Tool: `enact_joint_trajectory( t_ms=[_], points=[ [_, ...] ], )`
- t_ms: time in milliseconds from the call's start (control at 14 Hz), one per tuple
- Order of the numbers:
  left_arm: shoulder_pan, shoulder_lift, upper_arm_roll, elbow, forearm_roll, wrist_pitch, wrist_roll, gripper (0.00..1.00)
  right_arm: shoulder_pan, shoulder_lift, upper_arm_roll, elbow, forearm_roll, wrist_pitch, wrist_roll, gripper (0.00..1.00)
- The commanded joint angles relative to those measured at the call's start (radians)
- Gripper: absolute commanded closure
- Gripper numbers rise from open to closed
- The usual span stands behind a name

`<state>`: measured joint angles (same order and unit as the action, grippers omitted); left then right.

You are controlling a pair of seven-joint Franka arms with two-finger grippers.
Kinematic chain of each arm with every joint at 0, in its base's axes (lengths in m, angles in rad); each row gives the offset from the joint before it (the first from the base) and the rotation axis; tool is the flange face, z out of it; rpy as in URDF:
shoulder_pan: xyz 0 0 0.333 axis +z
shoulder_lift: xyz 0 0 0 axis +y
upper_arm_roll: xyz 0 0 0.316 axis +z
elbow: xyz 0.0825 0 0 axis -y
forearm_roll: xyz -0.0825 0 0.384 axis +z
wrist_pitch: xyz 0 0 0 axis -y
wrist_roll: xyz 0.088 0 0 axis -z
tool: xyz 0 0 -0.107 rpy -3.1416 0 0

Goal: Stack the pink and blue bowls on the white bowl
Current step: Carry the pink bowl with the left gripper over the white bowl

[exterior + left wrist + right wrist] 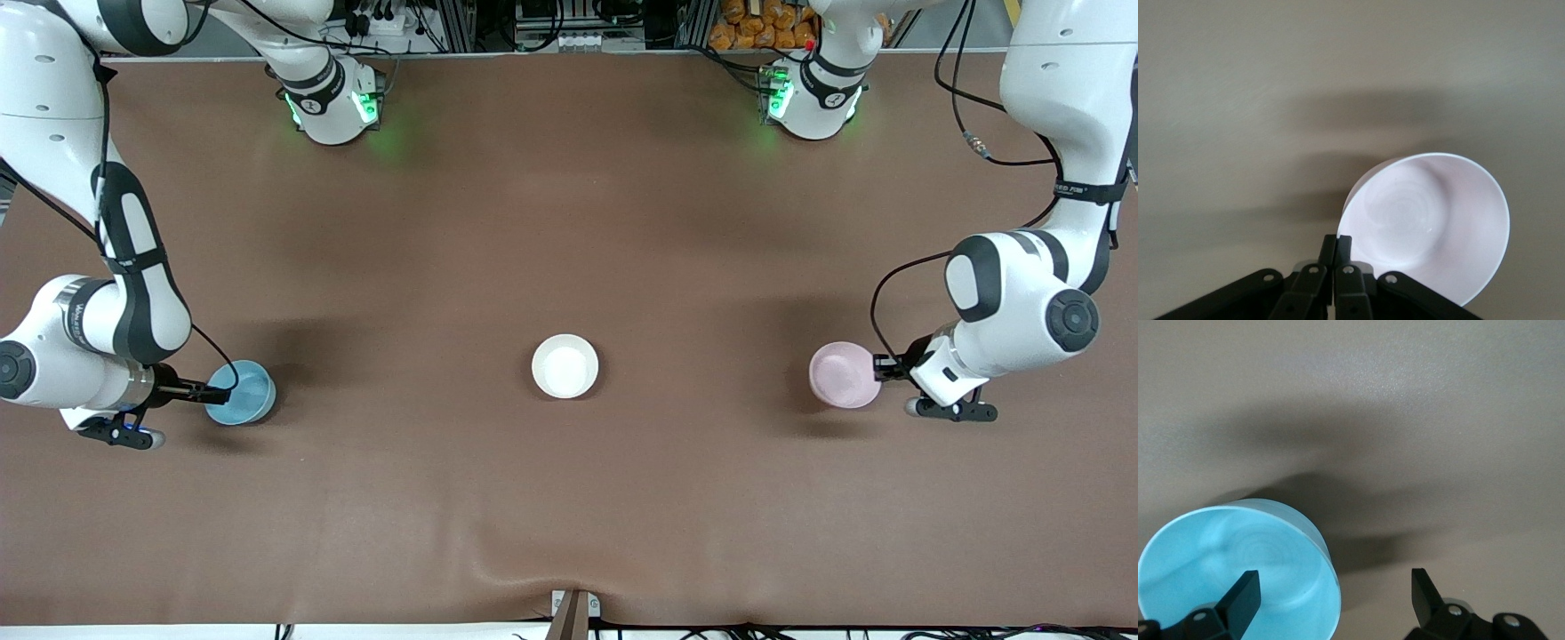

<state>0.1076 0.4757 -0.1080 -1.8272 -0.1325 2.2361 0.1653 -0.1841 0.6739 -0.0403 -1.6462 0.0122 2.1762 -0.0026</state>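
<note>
The white bowl (564, 365) stands upright at the middle of the table. The pale pink bowl (840, 374) is toward the left arm's end. My left gripper (882, 367) is shut on its rim, and the bowl tilts in the left wrist view (1431, 220), where the gripper (1336, 241) pinches the edge. The sky blue bowl (244, 391) is toward the right arm's end. My right gripper (212, 393) is open and straddles its rim. In the right wrist view one finger is inside the blue bowl (1218, 560) and one outside, with the gripper (1333, 580) over the rim.
The brown table cover (569, 222) carries nothing else between the bowls. The two arm bases (333, 98) stand along the table edge farthest from the front camera. A small bracket (573, 612) sits at the edge nearest that camera.
</note>
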Motion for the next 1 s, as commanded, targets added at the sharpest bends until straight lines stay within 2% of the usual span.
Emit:
enact_joint_trajectory(
  t_ms=[0,71,143,286,357,929],
  points=[
    [-0.057,0.0,-0.024,0.077,-0.038,-0.07,-0.103,1.0,-0.018,0.019,0.016,-0.001,0.0,0.027,0.007,0.0],
    [-0.09,0.0,-0.028,0.092,-0.038,-0.073,-0.168,1.0,-0.018,0.024,0.016,-0.003,0.0,0.025,0.007,0.0],
    [-0.136,0.0,-0.029,0.103,-0.039,-0.073,-0.232,1.0,-0.017,0.024,0.017,-0.012,0.002,0.025,0.009,0.13],
    [-0.228,0.0,-0.027,0.124,-0.038,-0.073,-0.37,1.0,-0.017,0.023,0.017,-0.018,0.044,0.022,0.013,0.82],
    [-0.274,0.009,-0.027,0.147,-0.032,-0.075,-0.432,1.0,-0.017,0.023,0.017,-0.018,0.079,0.017,0.013,1.0],
    [-0.522,0.147,-0.025,0.342,-0.033,-0.075,-0.778,1.0,-0.02,0.0,0.016,-0.017,0.094,0.011,0.0,1.0]
  ],
)
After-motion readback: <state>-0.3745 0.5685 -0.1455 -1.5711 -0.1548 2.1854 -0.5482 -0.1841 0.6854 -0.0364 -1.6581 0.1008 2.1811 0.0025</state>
